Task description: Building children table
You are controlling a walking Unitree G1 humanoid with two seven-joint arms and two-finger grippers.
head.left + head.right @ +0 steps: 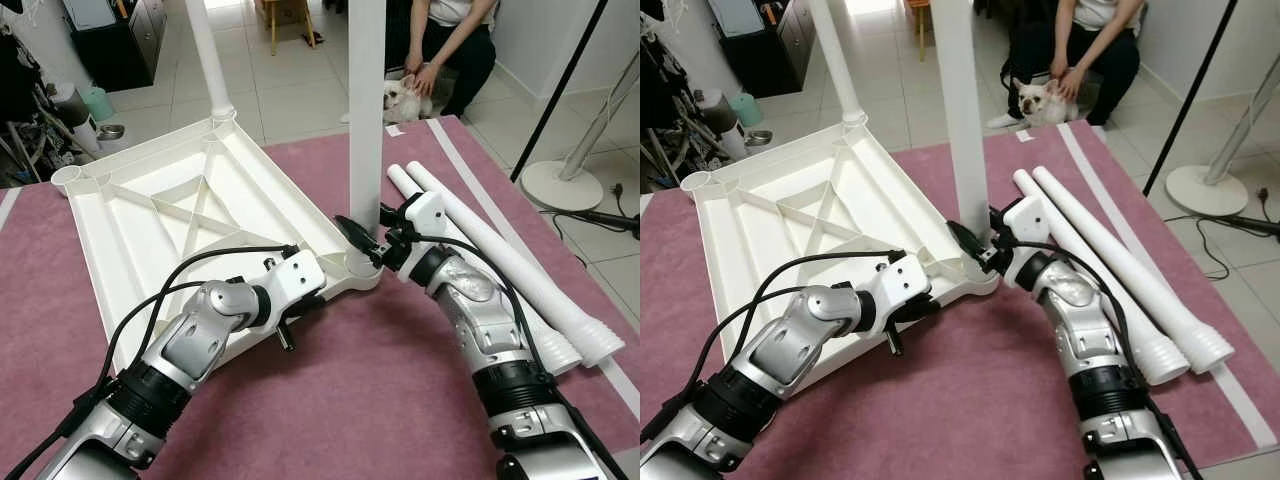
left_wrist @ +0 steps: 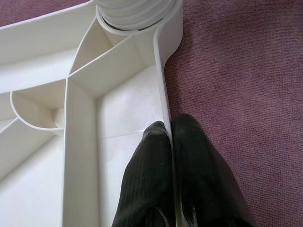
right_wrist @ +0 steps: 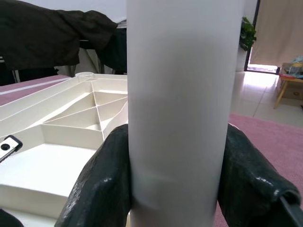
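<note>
A white plastic tabletop [image 1: 170,215] lies upside down on the purple mat, its ribs facing up. One white leg [image 1: 210,60] stands in its far corner socket. A second white leg [image 1: 366,130] stands upright in the near right corner socket, and my right gripper [image 1: 368,240] is shut on its base; in the right wrist view the black fingers [image 3: 102,189] press both sides of that leg [image 3: 177,104]. My left gripper [image 2: 169,142] is shut on the tabletop's thin rim [image 2: 163,90] close to that corner. Two more white legs [image 1: 500,260] lie on the mat to the right.
The purple mat [image 1: 360,400] lies under the tabletop and legs. A person [image 1: 450,45] crouches beyond the mat with a small dog [image 1: 405,98]. A fan base [image 1: 560,185] and black cable lie at the right; a pole [image 1: 565,85] leans there. Clutter stands at the far left.
</note>
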